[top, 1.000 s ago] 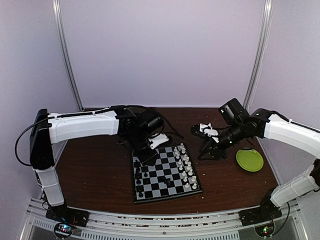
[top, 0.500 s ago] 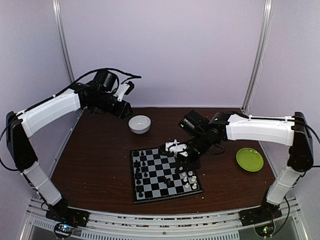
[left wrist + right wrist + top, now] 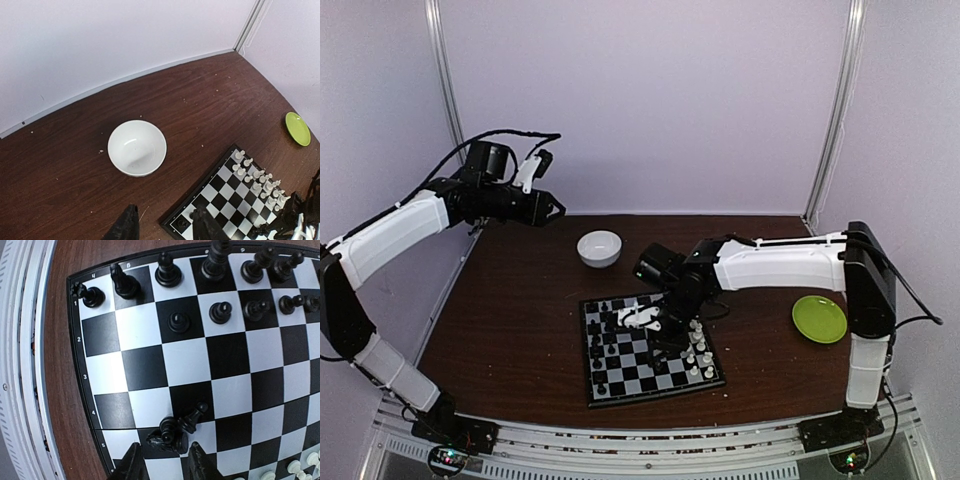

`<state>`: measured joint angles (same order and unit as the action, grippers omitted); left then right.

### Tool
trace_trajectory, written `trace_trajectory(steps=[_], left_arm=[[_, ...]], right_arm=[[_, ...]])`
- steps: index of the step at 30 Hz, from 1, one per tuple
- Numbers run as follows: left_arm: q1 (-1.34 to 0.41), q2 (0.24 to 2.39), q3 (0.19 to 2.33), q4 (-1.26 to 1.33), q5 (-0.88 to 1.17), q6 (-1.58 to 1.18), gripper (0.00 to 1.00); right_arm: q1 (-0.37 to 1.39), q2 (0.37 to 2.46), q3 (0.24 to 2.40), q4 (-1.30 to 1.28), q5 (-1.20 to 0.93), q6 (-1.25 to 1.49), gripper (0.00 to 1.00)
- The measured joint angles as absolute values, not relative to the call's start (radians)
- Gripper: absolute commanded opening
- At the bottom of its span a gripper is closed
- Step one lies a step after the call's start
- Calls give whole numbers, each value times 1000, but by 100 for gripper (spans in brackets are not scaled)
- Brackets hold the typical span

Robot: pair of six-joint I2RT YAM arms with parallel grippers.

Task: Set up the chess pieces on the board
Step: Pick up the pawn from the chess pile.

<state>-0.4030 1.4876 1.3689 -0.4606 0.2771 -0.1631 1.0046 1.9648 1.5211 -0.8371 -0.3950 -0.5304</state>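
Note:
The board (image 3: 620,368) lies in the middle of the table. Black chess pieces (image 3: 599,345) stand along its left side and white ones (image 3: 700,352) along its right side. In the right wrist view the black pieces (image 3: 220,265) stand in two ranks, and three black pieces (image 3: 175,432) lie tipped over in a heap near the board's near edge. My right gripper (image 3: 165,466) is open and empty, its tips just short of that heap; from above it (image 3: 665,345) hangs over the board. My left gripper (image 3: 165,227) is open and empty, raised at the back left (image 3: 548,210).
A white bowl (image 3: 599,248) stands behind the board and also shows in the left wrist view (image 3: 137,148). A green plate (image 3: 819,319) lies at the right and shows in the left wrist view (image 3: 298,128). Crumbs dot the brown table (image 3: 60,165).
My left arm has lifted off the board and swung up to the back left, uncovering the bowl. My right arm has swept left from beside the plate to over the board.

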Motion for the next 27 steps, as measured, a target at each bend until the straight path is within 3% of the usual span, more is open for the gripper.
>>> trace_trajectory(steps=[16,27], left_arm=[[-403,1464,1368,-442,305,-163,38],[-403,1465,1368,-442,319,-163,38]], right_arm=[[1038,2017,1544,-873,-356,-550,28],[1046,2032,1548,-872,-349,-547,14]])
